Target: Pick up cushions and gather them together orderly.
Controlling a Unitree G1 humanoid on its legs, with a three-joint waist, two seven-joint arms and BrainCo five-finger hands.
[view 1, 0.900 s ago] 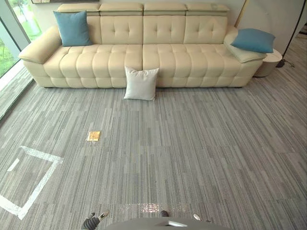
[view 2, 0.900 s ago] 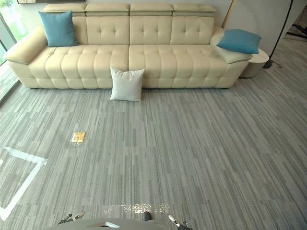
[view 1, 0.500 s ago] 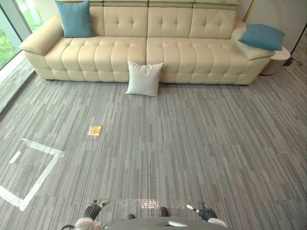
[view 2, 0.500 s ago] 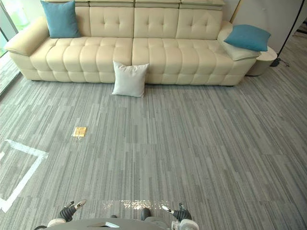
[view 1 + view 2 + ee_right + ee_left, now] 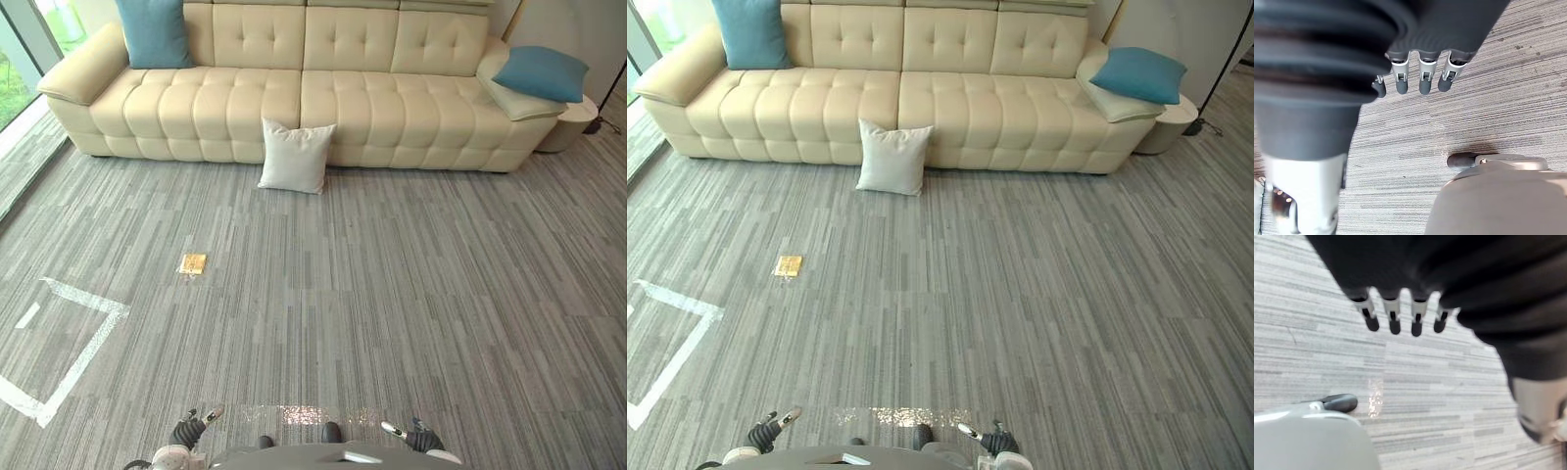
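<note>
The left hand [image 5: 186, 432] hangs low at the robot's side, its fingers [image 5: 1393, 317] loose, slightly apart and holding nothing, with bare carpet [image 5: 392, 294] below them. The right hand [image 5: 419, 440] hangs the same way, fingers [image 5: 1423, 79] relaxed, spread a little and empty.

From the hands, the nearest cushion is the white cushion [image 5: 296, 157]. It lies at about 12 o'clock, a shade toward 11, well apart from both hands across open carpet. It stands on its lower edge on the floor and leans back against the front of the cream sofa [image 5: 392, 108] with its broad face turned to the robot. It is square, so neither side counts as the long one. It sits almost on the midline, so the left hand looks only slightly nearer, and a grasp with both hands on its side edges seems to suit.

One blue cushion [image 5: 154, 31] stands at the sofa's left end at about 11 o'clock. Another blue cushion [image 5: 541, 73] lies on the right armrest at about 1 o'clock. A small yellow thing [image 5: 193, 262] lies on the carpet at about 11 o'clock, off the straight path
</note>
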